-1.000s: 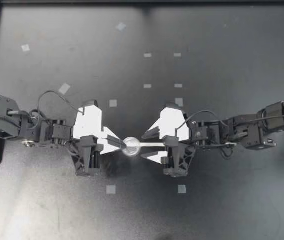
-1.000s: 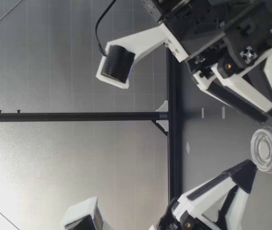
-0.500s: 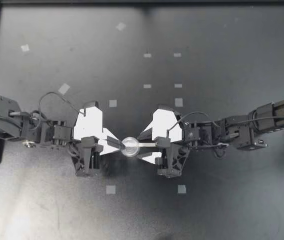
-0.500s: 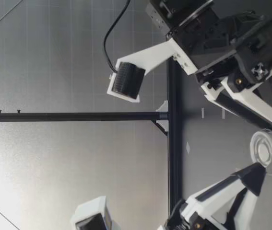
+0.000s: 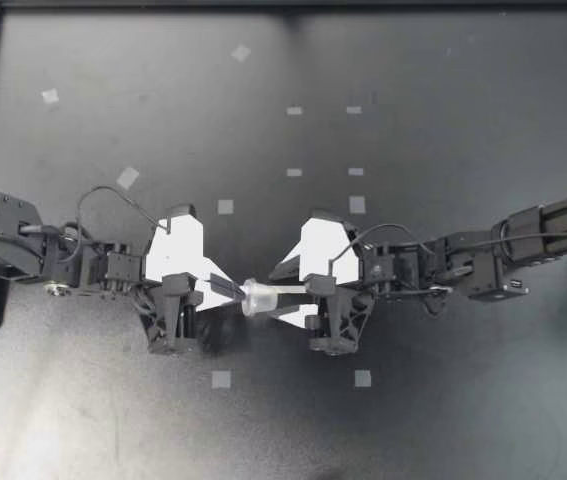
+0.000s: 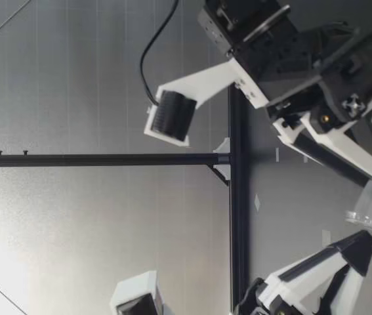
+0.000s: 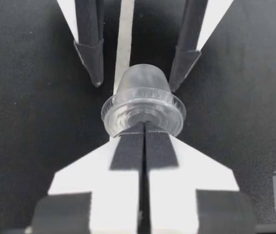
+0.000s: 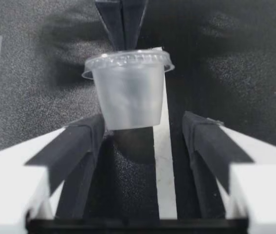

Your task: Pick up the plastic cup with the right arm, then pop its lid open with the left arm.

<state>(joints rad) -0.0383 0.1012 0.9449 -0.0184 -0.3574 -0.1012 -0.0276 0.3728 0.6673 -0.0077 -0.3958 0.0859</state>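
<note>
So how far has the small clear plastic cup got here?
Done: my left gripper is pressing with shut, empty fingertips on the rim of the small clear plastic lidded cup, tipping it on its side. In hand: my right gripper has open fingers flanking its base. Left, probably: the right closing on it.

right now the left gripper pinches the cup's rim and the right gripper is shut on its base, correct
No. The left gripper only presses on the rim of the cup with its shut, empty fingertips, and the right gripper is open: the right wrist view shows its fingers spread about the base, one clear of it.
</note>
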